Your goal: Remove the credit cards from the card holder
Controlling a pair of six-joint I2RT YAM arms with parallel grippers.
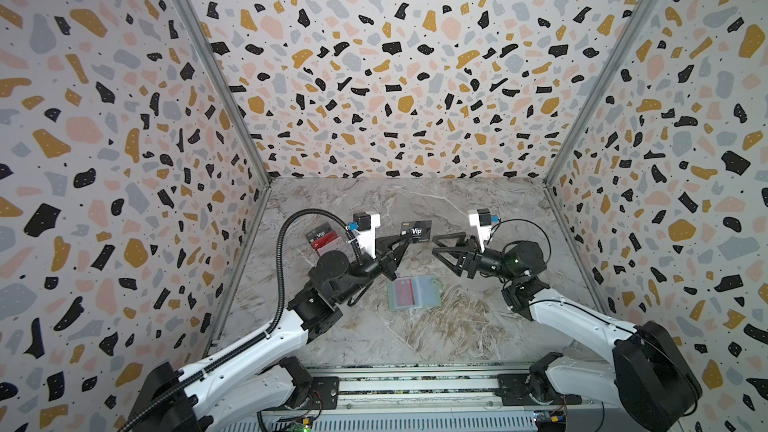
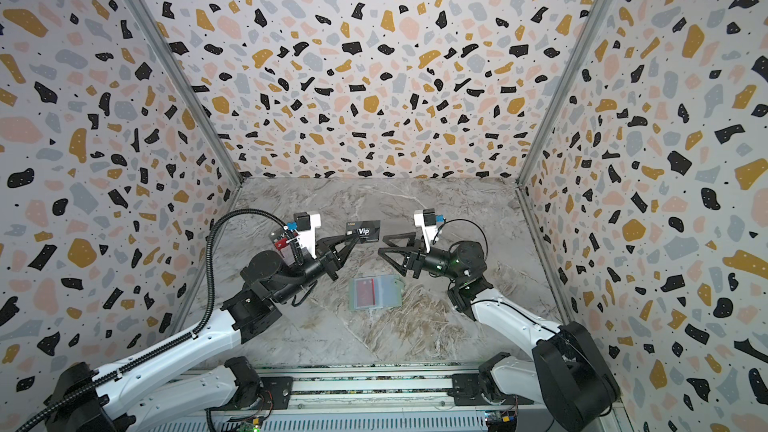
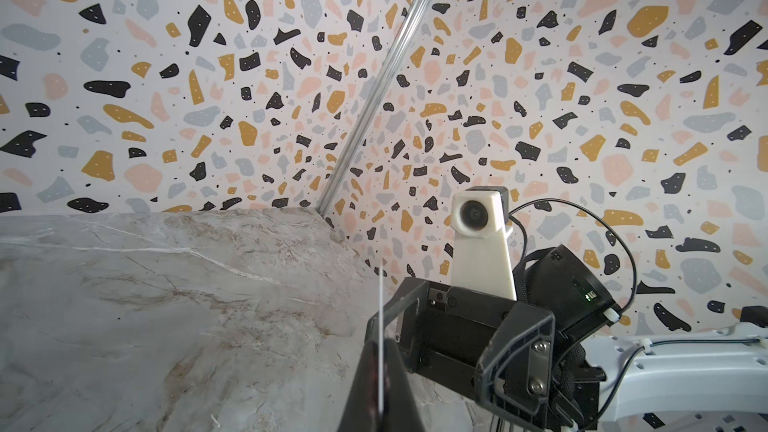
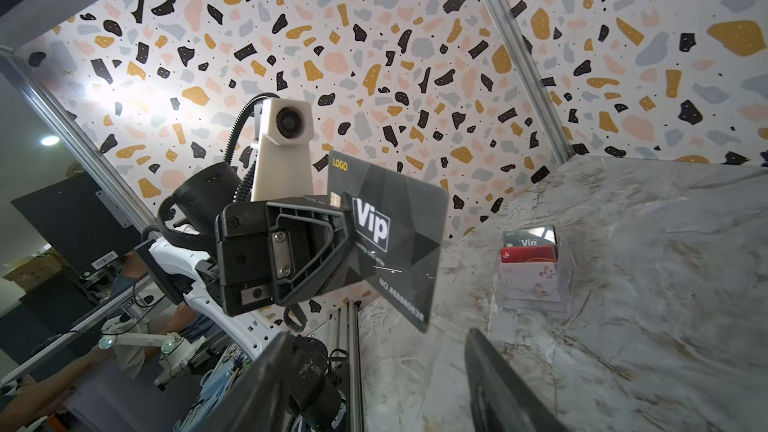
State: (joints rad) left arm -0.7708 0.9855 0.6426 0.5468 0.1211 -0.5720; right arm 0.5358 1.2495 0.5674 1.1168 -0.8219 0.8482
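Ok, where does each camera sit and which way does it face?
Top views: high behind the robot, looking down at the marble table, left arm, right arm and the open mint-green card holder.
Left wrist: on the left arm, looking past its shut left hand and the edge-on dark grey Vip card toward the right hand.
Right wrist: on the right arm, looking between its open fingers at the left hand gripping that card.
Shared: wrist views face each other, both showing card.

The dark grey card [image 1: 417, 231], held up by the left pincer [image 1: 404, 237], bars the gap before the right pincer [image 1: 434, 245]. The clear box [image 1: 322, 238] fills the rear left. The card holder [image 1: 413, 293] lies midway on the tabletop [image 1: 415, 338], which is bare in front.
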